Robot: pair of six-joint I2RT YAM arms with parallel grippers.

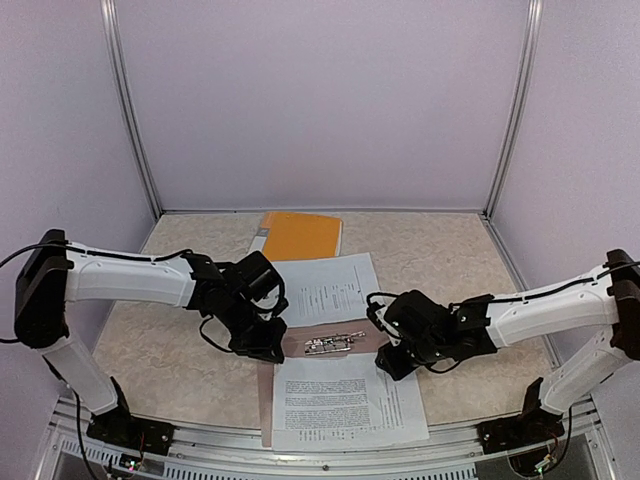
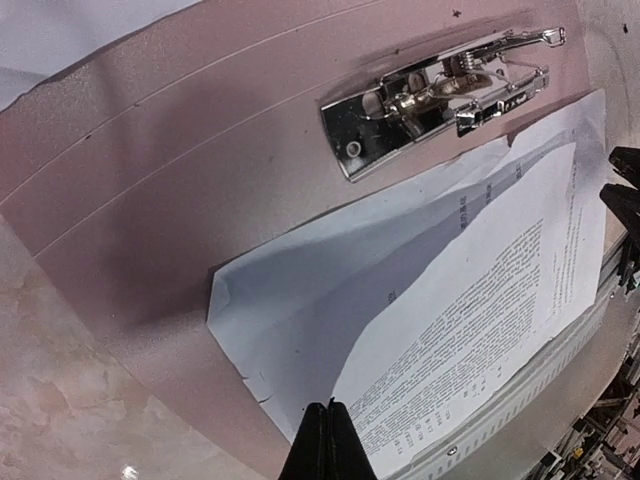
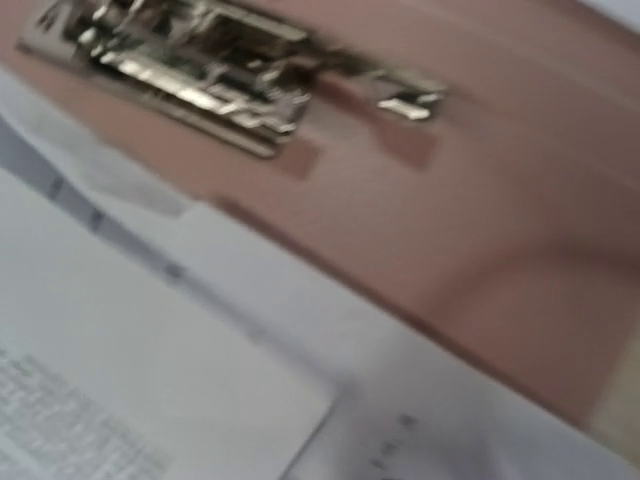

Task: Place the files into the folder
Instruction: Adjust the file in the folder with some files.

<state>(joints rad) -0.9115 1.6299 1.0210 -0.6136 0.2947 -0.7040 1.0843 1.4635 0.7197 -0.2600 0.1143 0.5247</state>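
Observation:
The taupe folder (image 1: 268, 392) lies open at the table's middle, its metal clip (image 1: 330, 345) along the spine. White printed files lie on both halves, one set near (image 1: 345, 400) and one far (image 1: 325, 285). In the left wrist view my left gripper (image 2: 328, 442) is shut on the corner of the top sheet (image 2: 480, 300), which curls up off the sheet below it, beside the clip (image 2: 440, 95) on the folder (image 2: 150, 170). My right gripper (image 1: 388, 362) hovers at the near files' right edge; its fingers show at the right edge of the left wrist view. Its blurred view holds the clip (image 3: 200, 70), the folder (image 3: 480, 220) and the files (image 3: 150, 380).
An orange cover (image 1: 300, 235) lies at the back of the table, behind the far sheets. The metal rail (image 1: 320, 455) of the table's near edge runs just past the near files. Purple walls enclose the table on three sides.

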